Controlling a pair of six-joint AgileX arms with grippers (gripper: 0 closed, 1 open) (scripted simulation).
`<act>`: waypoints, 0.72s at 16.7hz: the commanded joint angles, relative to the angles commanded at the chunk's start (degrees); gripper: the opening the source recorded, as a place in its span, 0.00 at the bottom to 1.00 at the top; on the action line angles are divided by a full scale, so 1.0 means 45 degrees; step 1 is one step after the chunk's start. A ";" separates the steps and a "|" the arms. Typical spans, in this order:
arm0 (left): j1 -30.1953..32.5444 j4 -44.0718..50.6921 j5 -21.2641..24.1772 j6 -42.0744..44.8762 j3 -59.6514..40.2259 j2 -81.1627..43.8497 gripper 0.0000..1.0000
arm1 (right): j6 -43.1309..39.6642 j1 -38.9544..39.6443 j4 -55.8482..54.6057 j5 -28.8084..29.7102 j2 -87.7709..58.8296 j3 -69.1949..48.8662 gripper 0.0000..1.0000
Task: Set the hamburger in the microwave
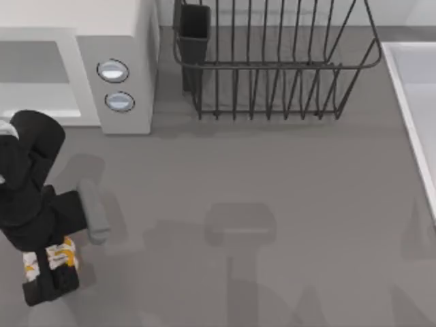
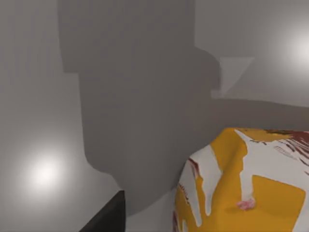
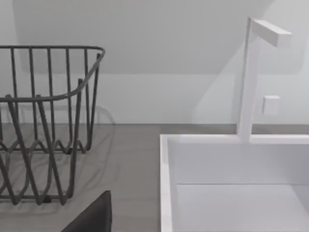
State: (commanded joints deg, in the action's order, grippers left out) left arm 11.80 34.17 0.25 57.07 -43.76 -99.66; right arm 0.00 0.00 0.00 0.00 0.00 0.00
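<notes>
The hamburger (image 1: 49, 258), a white lump with orange patches, sits low at the top view's left, near the front edge. My left gripper (image 1: 49, 264) is open by it. The left wrist view has the hamburger (image 2: 251, 188) close up, with a black fingertip (image 2: 104, 220) beside it. The white microwave (image 1: 129, 27) stands at the back left, its grey cavity (image 1: 34, 75) open and two round knobs (image 1: 116, 85) on its panel. My right arm is parked by the sink; a dark finger (image 3: 91, 217) shows in its wrist view.
A black wire rack (image 1: 272, 61) with a dark cup (image 1: 194, 30) stands at the back middle. A white sink (image 1: 412, 102) lies along the right edge, with a white faucet (image 3: 251, 82) behind it. A grey bar (image 1: 94, 211) lies right of my left arm.
</notes>
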 joint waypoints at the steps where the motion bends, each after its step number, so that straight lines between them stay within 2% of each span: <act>1: 0.0000 0.0000 0.0000 0.0000 0.0000 0.0000 0.25 | 0.0000 0.0000 0.0000 0.0000 0.0000 0.0000 1.00; 4: 0.0000 0.0000 0.0000 0.0000 0.0000 0.0000 0.02 | 0.0000 0.0000 0.0000 0.0000 0.0000 0.0000 1.00; 12: 0.0000 0.0000 0.0000 0.0000 0.0000 0.0000 0.00 | 0.0000 0.0000 0.0000 0.0000 0.0000 0.0000 1.00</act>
State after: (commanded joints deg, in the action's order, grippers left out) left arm 11.80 34.17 0.25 57.07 -43.76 -99.66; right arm 0.00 0.00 0.00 0.00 0.00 0.00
